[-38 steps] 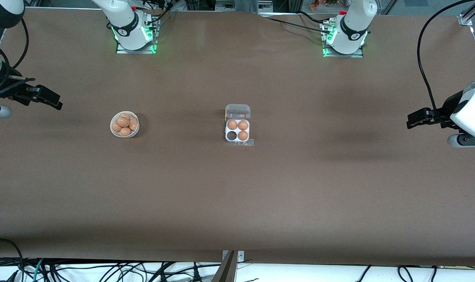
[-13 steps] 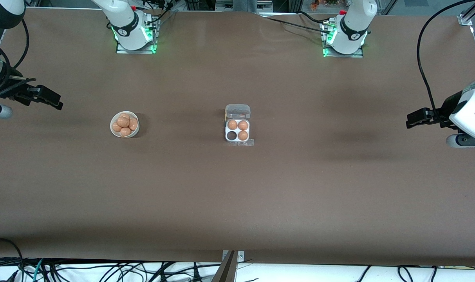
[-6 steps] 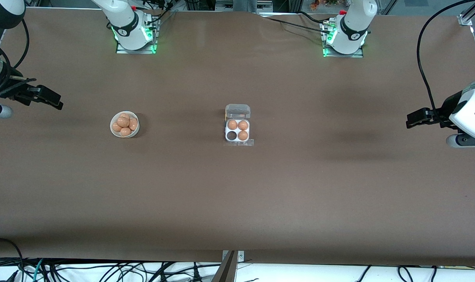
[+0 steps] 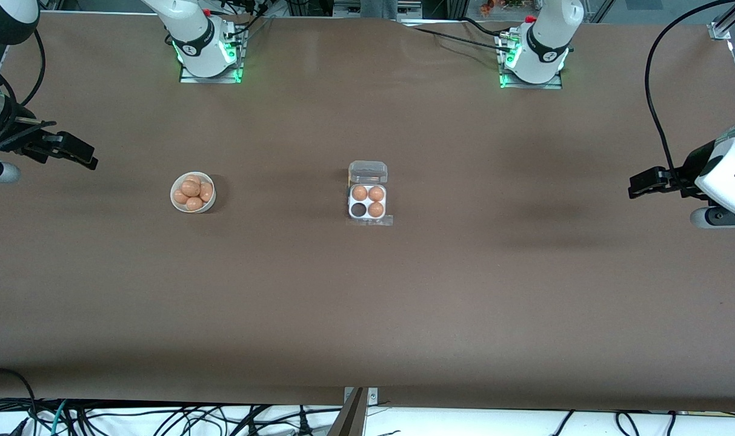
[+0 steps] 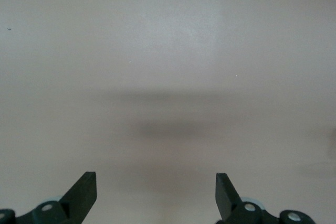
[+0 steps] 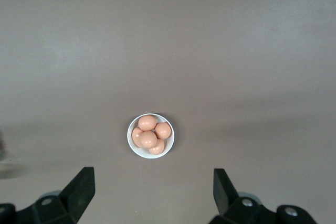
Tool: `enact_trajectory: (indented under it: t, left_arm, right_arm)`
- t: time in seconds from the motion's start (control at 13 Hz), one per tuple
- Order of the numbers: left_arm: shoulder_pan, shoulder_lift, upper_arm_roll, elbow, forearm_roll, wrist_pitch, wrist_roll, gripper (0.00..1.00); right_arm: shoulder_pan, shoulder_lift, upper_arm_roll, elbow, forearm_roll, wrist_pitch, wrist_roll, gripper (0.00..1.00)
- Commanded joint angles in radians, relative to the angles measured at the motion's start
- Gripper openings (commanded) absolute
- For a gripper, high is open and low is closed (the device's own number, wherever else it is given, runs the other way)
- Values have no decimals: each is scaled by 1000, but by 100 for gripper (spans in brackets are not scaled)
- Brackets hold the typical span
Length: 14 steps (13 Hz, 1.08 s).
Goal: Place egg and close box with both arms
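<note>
Jaws on both grippers are spread wide with nothing between them. Left gripper (image 4: pixel 637 183) hangs over bare table at the left arm's end, and its wrist view shows just brown surface and a soft shadow between its fingertips (image 5: pixel 84 190). Right gripper (image 4: pixel 85 158) hangs over the table's edge at the right arm's end, well apart from everything, and its wrist view looks at the bowl of eggs from a way off.

So the box (image 4: pixel 367 201) sits about mid-table, roughly halfway between the two arms' ends. Its clear lid (image 4: pixel 368 172) is flipped open on the side toward the robot bases. Three brown eggs sit in the white tray, and one cell (image 4: pixel 359 209) is dark and empty; it's the one nearer the front camera, on the side toward the right arm's end. A bit of clear plastic flap sticks out along the box's camera-side edge.

The white bowl (image 4: pixel 178 204) sits toward the right arm's end, well apart from the box, with a little pile of brown eggs (image 4: pixel 191 189) heaped in it.

Nothing stands between the bowl and the box, just plain brown table (image 4: pixel 367 315). Loose black cables (image 4: pixel 161 418) run along the camera-side edge.
</note>
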Motion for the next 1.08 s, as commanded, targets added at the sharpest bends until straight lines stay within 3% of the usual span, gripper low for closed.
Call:
enact_trajectory:
  t: [0.0, 0.31, 0.54, 1.0]
  left_arm:
    - [-1, 8, 1, 18, -8, -15, 0, 100]
    - [1, 8, 1, 18, -8, -15, 0, 100]
    - [-1, 8, 3, 18, -10, -15, -2, 100]
    - [4, 9, 3, 18, -10, -13, -2, 100]
  right_arm:
    - [-11, 1, 12, -11, -3, -7, -11, 100]
    - [27, 83, 15, -12, -3, -45, -48, 100]
    - [61, 146, 15, -41, -3, 0, -51, 100]
    - [64, 88, 32, -427, -3, 438, -49, 100]
